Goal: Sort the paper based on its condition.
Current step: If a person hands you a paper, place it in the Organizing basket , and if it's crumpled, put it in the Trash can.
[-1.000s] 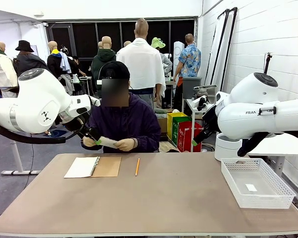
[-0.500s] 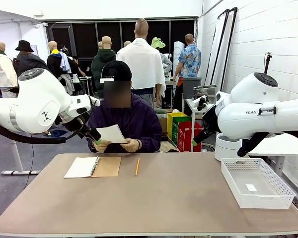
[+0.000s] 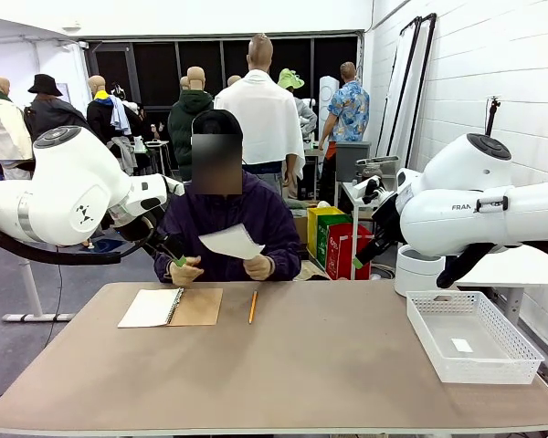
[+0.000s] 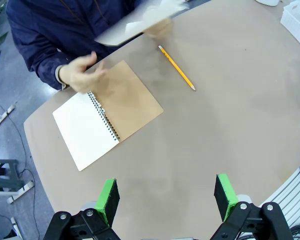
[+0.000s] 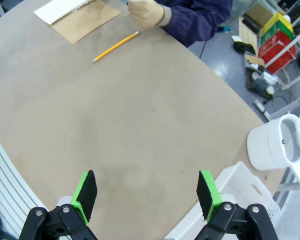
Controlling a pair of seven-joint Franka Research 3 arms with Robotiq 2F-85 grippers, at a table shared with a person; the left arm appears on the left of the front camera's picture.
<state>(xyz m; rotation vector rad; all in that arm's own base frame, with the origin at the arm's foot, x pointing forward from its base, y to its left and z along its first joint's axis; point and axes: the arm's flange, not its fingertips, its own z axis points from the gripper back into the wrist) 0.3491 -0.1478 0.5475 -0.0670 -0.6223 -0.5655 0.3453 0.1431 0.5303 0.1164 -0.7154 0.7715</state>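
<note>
Front view, entry: paper (image 3: 231, 242), one sheet, held in the air by the person's hand (image 3: 258, 266) above the far edge of the table (image 3: 329, 365), beyond the pencil (image 3: 253, 307) and beside the notebook (image 3: 172, 307)

Claws: left gripper (image 4: 166, 194) jaws apart, nothing between them; right gripper (image 5: 146, 194) likewise apart and empty; both well apart from the sheet

Risks, as judged:
- thin sheet may bend or slide out of a two-finger pinch at hand-over
- a hard pinch may add a crease and change its class
- condition may be misread and the sheet put in the wrong place, tray (image 3: 489, 374) or otherwise

Look: white, thin, tilted, mostly flat with a slight curl; blurred in the left wrist view (image 4: 135, 25); torn edge and creases too small to tell
</note>
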